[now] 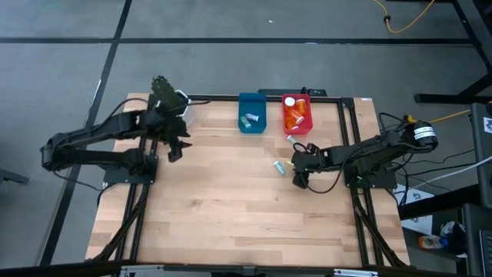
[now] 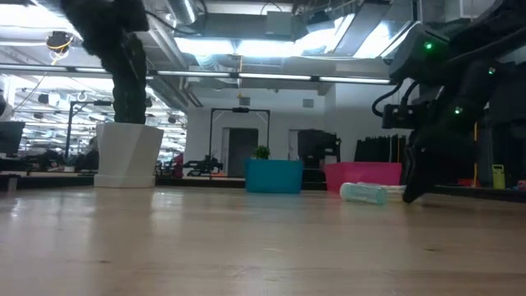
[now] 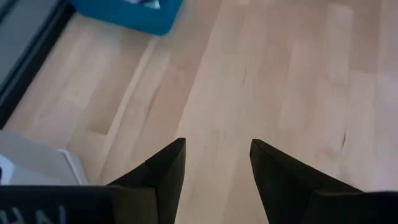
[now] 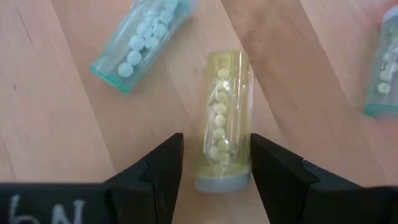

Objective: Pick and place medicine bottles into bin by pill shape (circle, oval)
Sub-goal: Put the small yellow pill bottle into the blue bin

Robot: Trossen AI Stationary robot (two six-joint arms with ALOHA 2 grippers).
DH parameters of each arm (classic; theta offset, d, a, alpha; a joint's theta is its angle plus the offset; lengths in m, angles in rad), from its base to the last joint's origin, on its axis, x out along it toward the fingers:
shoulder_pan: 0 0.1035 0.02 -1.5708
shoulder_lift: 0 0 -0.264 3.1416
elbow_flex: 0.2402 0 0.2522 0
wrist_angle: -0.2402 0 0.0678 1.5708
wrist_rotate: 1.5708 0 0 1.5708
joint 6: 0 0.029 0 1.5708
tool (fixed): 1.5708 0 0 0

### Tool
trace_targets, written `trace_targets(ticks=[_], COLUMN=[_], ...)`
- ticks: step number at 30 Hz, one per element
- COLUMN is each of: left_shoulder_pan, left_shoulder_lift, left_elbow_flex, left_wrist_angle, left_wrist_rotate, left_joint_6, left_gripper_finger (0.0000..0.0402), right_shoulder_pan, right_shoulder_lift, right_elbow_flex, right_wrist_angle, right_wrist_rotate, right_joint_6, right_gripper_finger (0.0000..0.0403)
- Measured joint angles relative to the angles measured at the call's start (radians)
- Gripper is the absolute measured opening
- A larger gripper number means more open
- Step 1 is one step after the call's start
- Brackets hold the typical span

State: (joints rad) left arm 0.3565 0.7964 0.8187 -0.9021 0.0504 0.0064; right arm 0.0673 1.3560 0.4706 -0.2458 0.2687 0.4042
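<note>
A yellowish vial (image 4: 222,118) with pale round pills lies on its side on the wooden table. My right gripper (image 4: 217,165) is open and low over it, one finger on each side of its capped end. In the high view my right gripper (image 1: 300,175) hides part of this vial. One pale teal vial (image 4: 142,40) lies beside it and also shows in the high view (image 1: 278,165). Another teal vial (image 4: 384,74) lies further off. My left gripper (image 3: 217,165) is open and empty above the table, near the white pot (image 1: 181,101). My right gripper's fingers come from above and lie along the yellowish vial's two long sides, near its cap (image 4: 221,182). One finger (image 4: 165,165) stands clear of it. Whether the other finger (image 4: 273,165) touches it, I cannot tell. The vial lies flat on the table.
The blue bin (image 1: 251,113) and the red bin (image 1: 297,114) stand side by side at the far edge, each with bottles inside. The white pot with a plant stands at the far left. The near half of the table is bare wood (image 1: 231,215).
</note>
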Motion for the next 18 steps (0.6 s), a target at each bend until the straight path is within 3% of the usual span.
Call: trace_targets(ticks=[4, 11, 18], left_shoulder_pan=[-0.001, -0.018, -0.021], left_shoulder_lift=[-0.137, -0.247, -0.274], left_elbow_flex=[-0.124, -0.123, -0.144], left_wrist_angle=[0.104, 0.284, 0.316], left_wrist_rotate=[-0.001, -0.037, -0.076], left_joint_6=[-0.017, -0.079, -0.214], left_gripper_finger=[0.0174, 0.0174, 0.0174], right_shoulder_pan=[0.000, 0.000, 0.000], right_shoulder_lift=[0.000, 0.004, 0.005], right_elbow_flex=[0.000, 0.000, 0.000], right_wrist_angle=[0.004, 0.018, 0.026], right_wrist_rotate=[0.000, 0.001, 0.001], right_joint_6=[0.038, 0.039, 0.037], right_gripper_finger=[0.0184, 0.0184, 0.0184])
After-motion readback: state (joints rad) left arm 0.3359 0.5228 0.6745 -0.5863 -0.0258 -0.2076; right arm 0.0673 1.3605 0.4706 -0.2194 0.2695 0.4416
